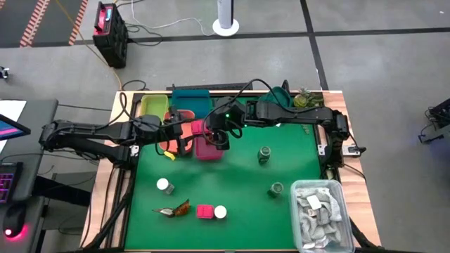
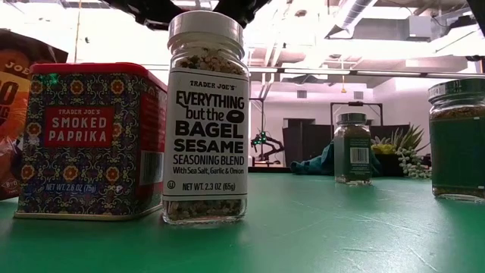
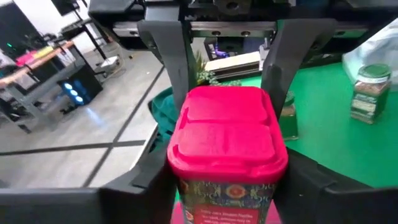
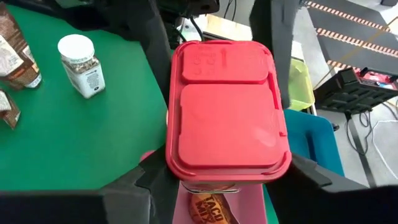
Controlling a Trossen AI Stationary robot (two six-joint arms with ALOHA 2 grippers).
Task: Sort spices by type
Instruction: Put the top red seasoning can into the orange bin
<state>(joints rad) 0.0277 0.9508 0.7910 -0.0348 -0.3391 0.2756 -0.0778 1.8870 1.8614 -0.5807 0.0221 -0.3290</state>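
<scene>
Sorting half-finished: the left end effector (image 3: 227, 180) grips a red-lidded paprika tin (image 3: 227, 140), and the right end effector (image 4: 227, 180) grips another tin (image 4: 227, 109) above the pink bin (image 1: 207, 149) at the counter's (image 1: 239, 190) far edge. Two white-topped jars (image 1: 164, 185), two green-topped jars (image 1: 264, 154), a sachet (image 1: 177, 209) and a third tin (image 1: 204, 211) remain loose on the counter.

You've got a pink tin (image 1: 204, 211), white-topped jars (image 1: 163, 185) and green-topped jars (image 1: 264, 154) upright — scattered over the tabletop (image 1: 232, 176); a reddish sachet (image 1: 176, 209) lies flat.
</scene>
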